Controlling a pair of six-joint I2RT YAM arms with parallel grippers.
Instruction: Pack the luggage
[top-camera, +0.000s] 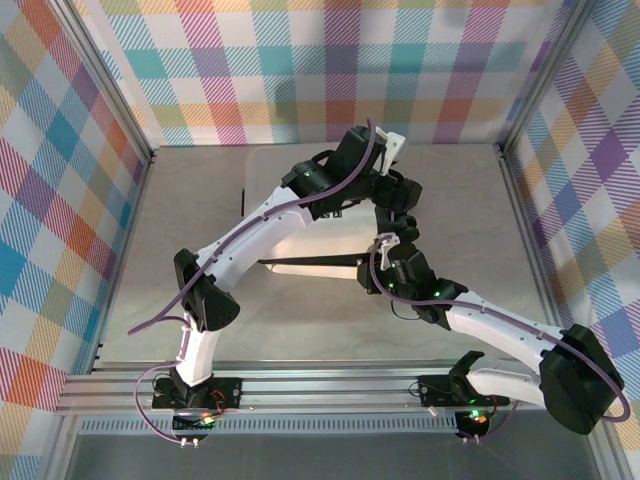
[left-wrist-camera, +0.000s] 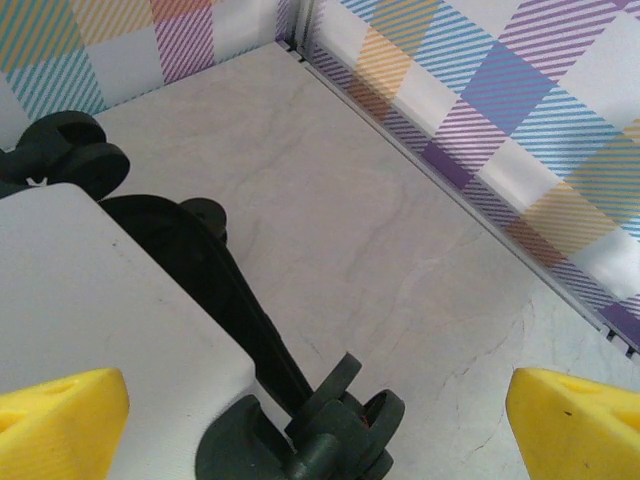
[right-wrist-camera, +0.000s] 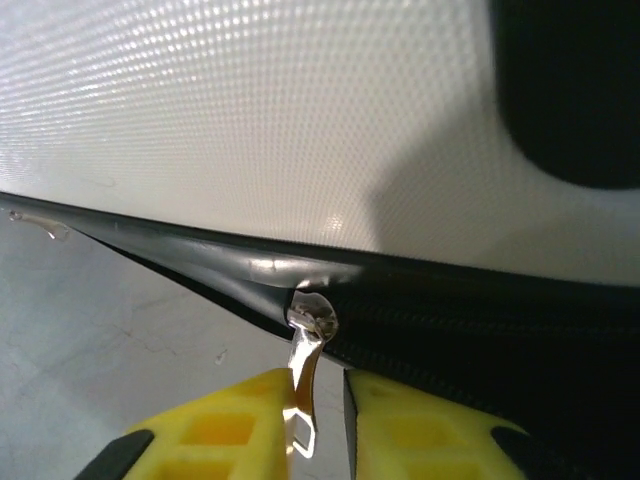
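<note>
The luggage (top-camera: 305, 247) is a white hard-shell suitcase lying flat mid-table, largely under both arms. Its textured shell (right-wrist-camera: 250, 120) and black zipper seam (right-wrist-camera: 450, 320) sit close in the right wrist view. A silver zipper pull (right-wrist-camera: 310, 370) hangs from the seam between my yellow fingers. My right gripper (right-wrist-camera: 325, 420) is nearly closed on it, with the tab against the left pad. My left gripper (left-wrist-camera: 320, 430) is wide open over the suitcase's white corner (left-wrist-camera: 100, 300), near a black wheel (left-wrist-camera: 345, 430). From above, the left gripper (top-camera: 382, 160) hovers at the case's far right.
A second black wheel (left-wrist-camera: 65, 155) sticks out farther along the same side of the case. Checked walls (left-wrist-camera: 500, 110) with a metal base rail close off the table's right side and back. Bare grey tabletop (left-wrist-camera: 380, 220) lies between the case and that wall.
</note>
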